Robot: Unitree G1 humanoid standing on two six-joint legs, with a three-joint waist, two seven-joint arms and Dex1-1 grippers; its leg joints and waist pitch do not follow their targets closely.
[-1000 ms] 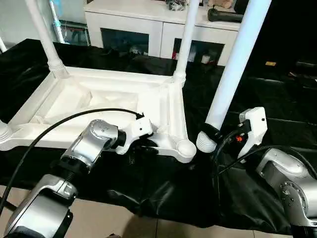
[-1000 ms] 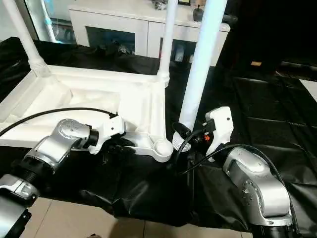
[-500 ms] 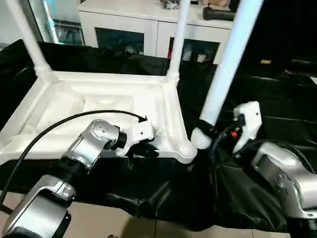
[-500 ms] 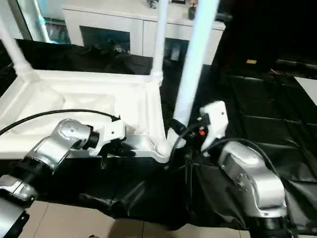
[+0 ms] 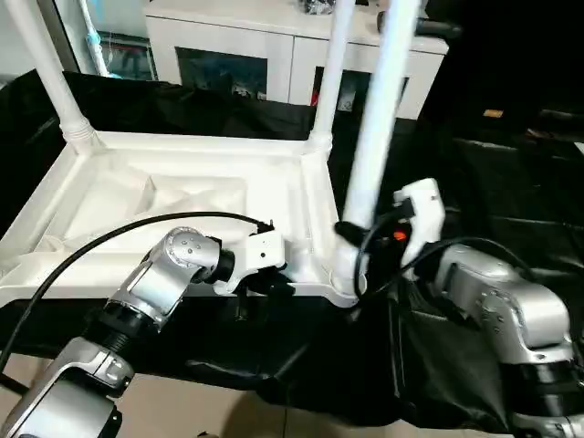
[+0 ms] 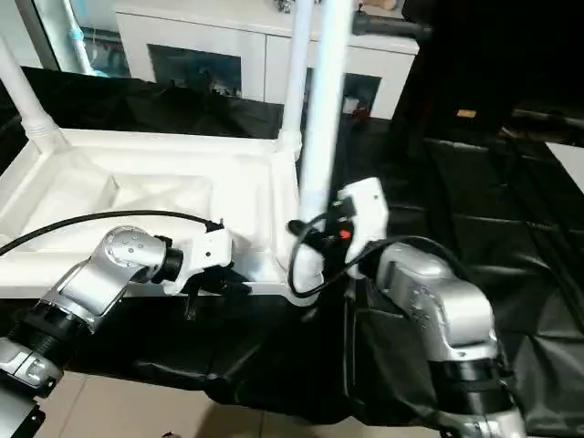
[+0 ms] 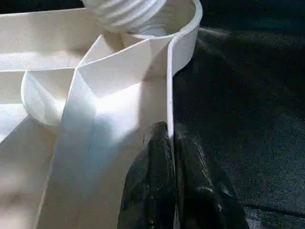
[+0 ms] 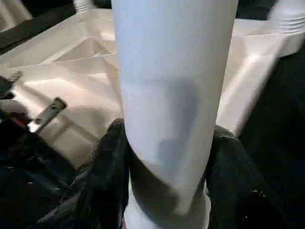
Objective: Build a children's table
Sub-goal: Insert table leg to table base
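One white tabletop (image 5: 173,196) lies underside up on black sheeting (image 5: 511,182). Three legs show: two stand in the far corner sockets at 10 (image 5: 57,78) and 12 o'clock (image 5: 330,78), and the third leg (image 5: 379,119) is clamped in the right claw (image 8: 167,191) at the near socket. The left claw (image 7: 172,181) pinches the tabletop's near rim. No readable writing.

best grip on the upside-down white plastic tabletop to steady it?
Its thin near rim wall, taken from the robot's side. The upright flange fits between two fingers; the left gripper pinches it there beside the round corner socket.
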